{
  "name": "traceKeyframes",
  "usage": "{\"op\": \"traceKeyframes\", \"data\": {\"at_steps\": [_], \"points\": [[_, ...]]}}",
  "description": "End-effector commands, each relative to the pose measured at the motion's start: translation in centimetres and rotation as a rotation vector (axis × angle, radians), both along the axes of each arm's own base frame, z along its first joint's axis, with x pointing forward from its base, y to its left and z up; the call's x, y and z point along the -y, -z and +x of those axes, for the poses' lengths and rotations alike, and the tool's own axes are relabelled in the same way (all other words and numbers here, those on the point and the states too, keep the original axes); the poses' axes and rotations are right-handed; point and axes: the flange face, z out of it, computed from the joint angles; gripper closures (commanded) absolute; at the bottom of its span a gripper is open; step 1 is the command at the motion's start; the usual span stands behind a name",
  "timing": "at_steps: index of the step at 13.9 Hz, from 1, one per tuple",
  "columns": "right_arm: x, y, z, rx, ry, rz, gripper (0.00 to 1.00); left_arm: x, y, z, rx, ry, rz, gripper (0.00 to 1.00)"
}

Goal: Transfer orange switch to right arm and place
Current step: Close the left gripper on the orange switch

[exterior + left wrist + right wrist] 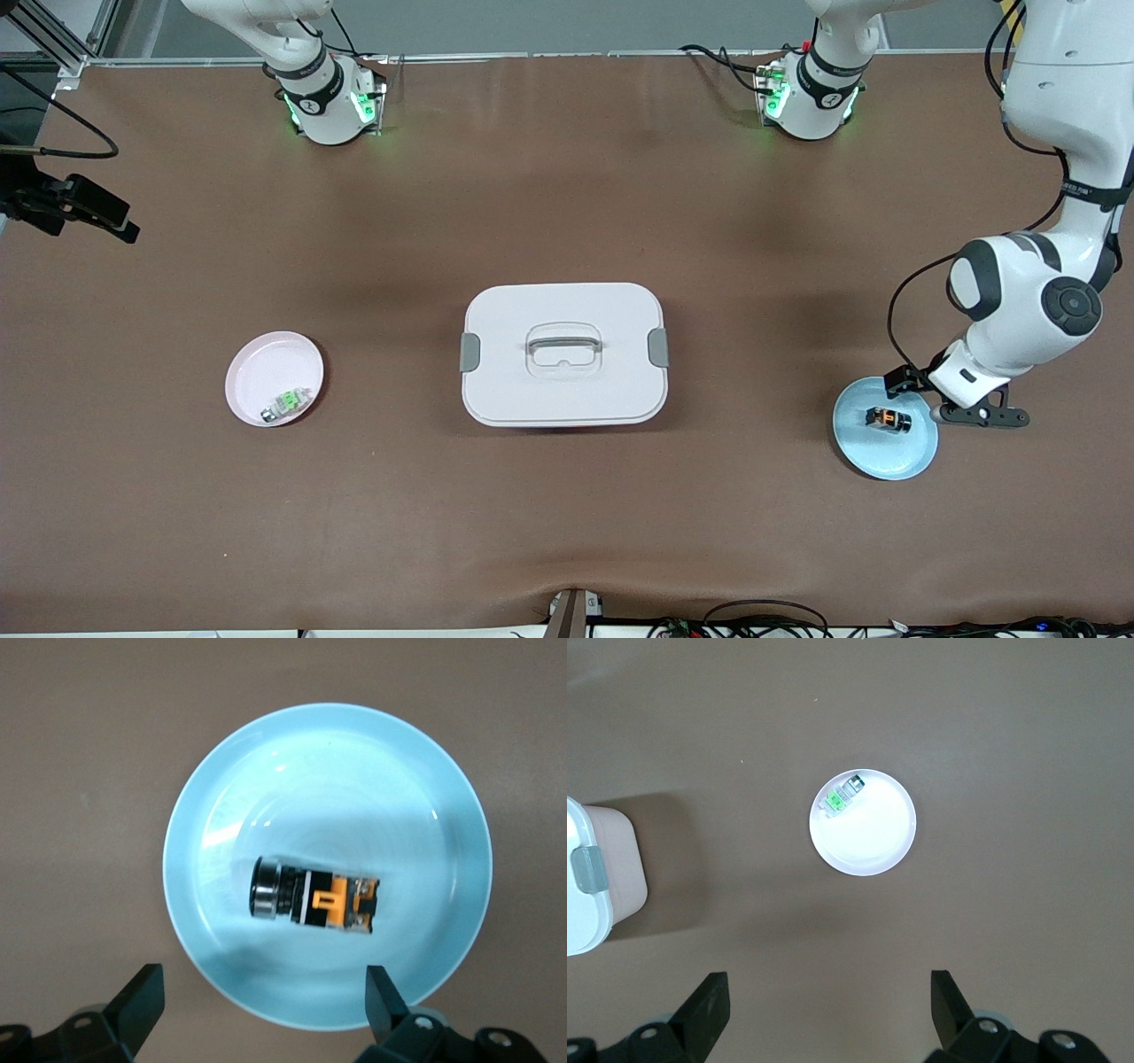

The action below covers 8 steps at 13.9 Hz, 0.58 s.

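Observation:
The orange switch (pixel 889 419) (pixel 314 896) lies on its side in a light blue plate (pixel 886 456) (pixel 354 771) at the left arm's end of the table. It is a small black block with an orange face and a silvery round end. My left gripper (pixel 946 403) (pixel 263 1001) hovers over the plate's edge, open and empty, with the switch a little off from the gap between its fingers. The right arm (pixel 323 97) rises from its base out of the front view. In the right wrist view my right gripper (pixel 830 1001) hangs open and empty, high over the table, with a pink plate below.
A white lidded box (pixel 564 353) (pixel 594 886) with a handle stands mid-table. A pink plate (pixel 266 363) (pixel 868 837) toward the right arm's end holds a similar green-faced switch (pixel 289 403) (pixel 843 796). My black right gripper juts in at that table edge.

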Motion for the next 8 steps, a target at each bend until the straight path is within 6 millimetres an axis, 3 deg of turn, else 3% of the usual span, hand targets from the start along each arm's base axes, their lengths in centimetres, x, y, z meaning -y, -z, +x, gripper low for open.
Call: {"op": "traceKeyframes", "data": {"at_steps": [1,8], "points": [[0.0,-0.6,-0.5,0.003,0.01,0.014,0.0,0.1,1.2,1.1,0.004,0.022,-0.006,0.0],[0.0,-0.6,-0.5,0.005,0.013,0.021,0.0,1.6,3.0,1.8,0.016,0.044,-0.029,0.0]]}}
